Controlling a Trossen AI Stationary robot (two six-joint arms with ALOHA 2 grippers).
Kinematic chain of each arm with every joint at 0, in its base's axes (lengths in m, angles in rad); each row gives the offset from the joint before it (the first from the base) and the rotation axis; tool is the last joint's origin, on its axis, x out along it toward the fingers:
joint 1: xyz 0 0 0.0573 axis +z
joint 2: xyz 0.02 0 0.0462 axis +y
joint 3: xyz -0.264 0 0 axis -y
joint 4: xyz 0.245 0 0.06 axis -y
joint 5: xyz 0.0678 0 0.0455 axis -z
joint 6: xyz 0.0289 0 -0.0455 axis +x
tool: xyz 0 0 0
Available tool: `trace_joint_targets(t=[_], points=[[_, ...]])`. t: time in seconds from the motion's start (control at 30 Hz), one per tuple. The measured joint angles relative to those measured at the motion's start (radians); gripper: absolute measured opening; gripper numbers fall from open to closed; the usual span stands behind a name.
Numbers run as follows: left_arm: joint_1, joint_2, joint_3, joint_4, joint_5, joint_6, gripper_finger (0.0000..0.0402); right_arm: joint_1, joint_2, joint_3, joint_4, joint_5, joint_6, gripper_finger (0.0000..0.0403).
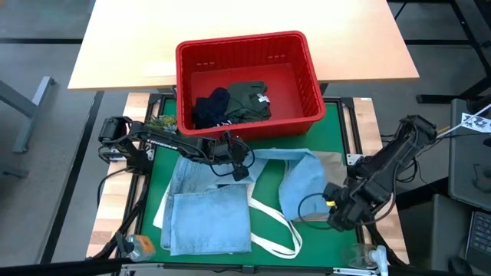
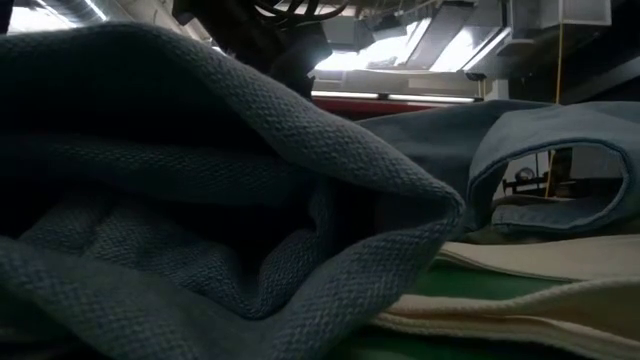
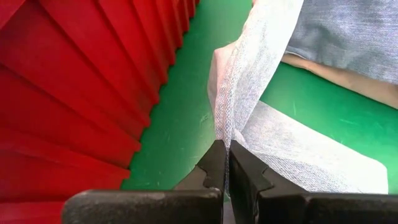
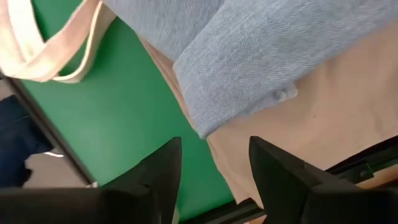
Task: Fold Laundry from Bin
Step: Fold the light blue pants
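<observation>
Light blue jeans (image 1: pixel 207 215) lie on the green mat (image 1: pixel 265 192), partly folded at the near left, with another part (image 1: pixel 298 182) toward the right. They fill much of the low view (image 2: pixel 200 200). My left gripper (image 1: pixel 239 169) is shut on the jeans just in front of the red bin (image 1: pixel 247 77). The bin holds a dark navy garment (image 1: pixel 211 107) and a dark olive one (image 1: pixel 249 100). My right gripper (image 4: pixel 214 158) is open and empty above the mat, by a jeans corner (image 4: pixel 249 81) that lies on beige cloth (image 4: pixel 323 124). My left gripper pinches a raised edge of the jeans (image 3: pixel 225 127) between its two shut fingers (image 3: pixel 214 162); the pale inner side of the cloth shows. One layer or several, I cannot tell. The cloth runs from the fingers down onto the mat, where the rest lies.
A white tote bag's straps (image 1: pixel 272 226) lie on the mat among the jeans, and also show in the right wrist view (image 4: pixel 56 56). The bin's red wall (image 3: pixel 74 93) stands close beside my left gripper. A wooden table (image 1: pixel 245 23) lies beyond the bin.
</observation>
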Motion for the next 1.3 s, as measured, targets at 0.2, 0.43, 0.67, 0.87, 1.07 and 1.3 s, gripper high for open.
trace_joint_targets(t=[0.2,0.43,0.67,0.87,1.07,1.3], points=[[0.0,0.0,0.0,0.0,0.0,0.0,0.0004,0.032,0.064,0.0,0.0,0.002,-0.03,0.0186],[0.0,0.0,0.0,0.0,0.0,0.0,0.0004,0.035,0.13,0.0,0.02,0.059,-0.08,0.0186],[0.0,0.0,0.0,0.0,0.0,0.0,0.0004,0.034,0.152,0.0,0.073,0.071,-0.133,0.0147],[0.0,0.0,0.0,0.0,0.0,0.0,0.0004,0.034,0.132,0.0,0.072,0.063,-0.135,0.0015],[-0.001,0.0,0.0,0.013,-0.018,0.0,0.0006,-0.01,0.079,0.036,-0.004,0.044,-0.133,0.002],[0.0,0.0,0.0,0.091,-0.023,0.0,0.0072,-0.13,0.031,0.226,-0.314,0.045,-0.138,0.0012]])
